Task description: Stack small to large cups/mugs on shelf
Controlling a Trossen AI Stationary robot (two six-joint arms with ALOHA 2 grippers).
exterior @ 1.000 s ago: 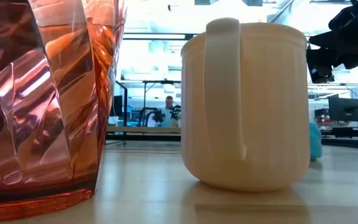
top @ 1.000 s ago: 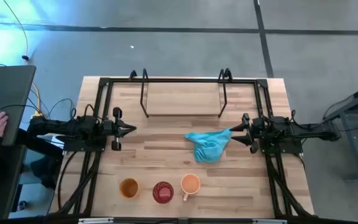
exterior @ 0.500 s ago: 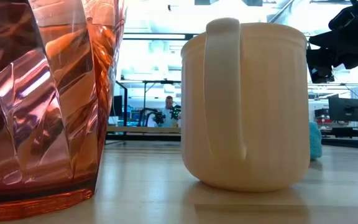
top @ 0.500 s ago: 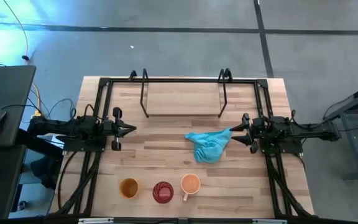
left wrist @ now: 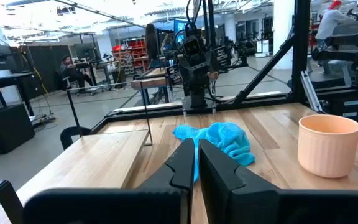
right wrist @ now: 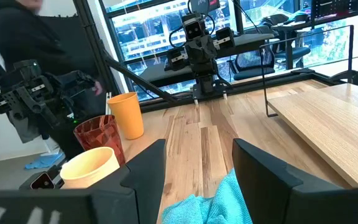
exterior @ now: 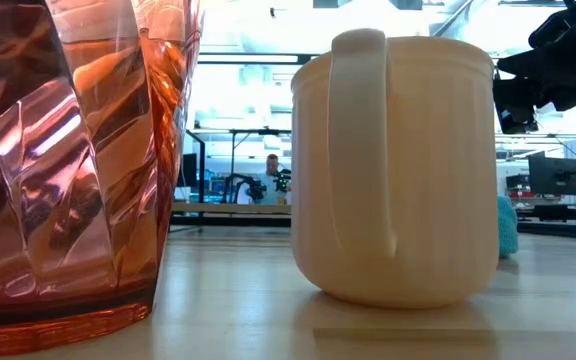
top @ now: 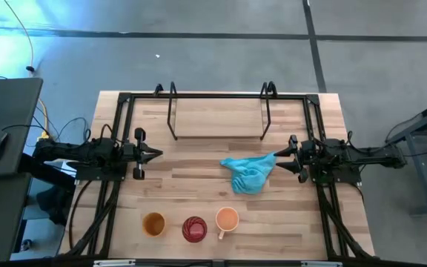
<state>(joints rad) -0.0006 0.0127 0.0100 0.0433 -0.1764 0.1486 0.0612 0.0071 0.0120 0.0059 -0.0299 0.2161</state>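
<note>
Three cups (top: 193, 225) in row at near edge; shelf (top: 218, 117) bare.

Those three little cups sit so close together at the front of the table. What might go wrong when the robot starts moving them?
1. The red ribbed cup stands tight between the yellow-orange cup and the light orange mug; a gripper reaching for one might knock a neighbour over.
2. The turquoise cloth lies between the mug and the shelf, beside the right gripper, so it might snag or drag.
3. The shelf's thin black rods could catch a carried cup.
</note>
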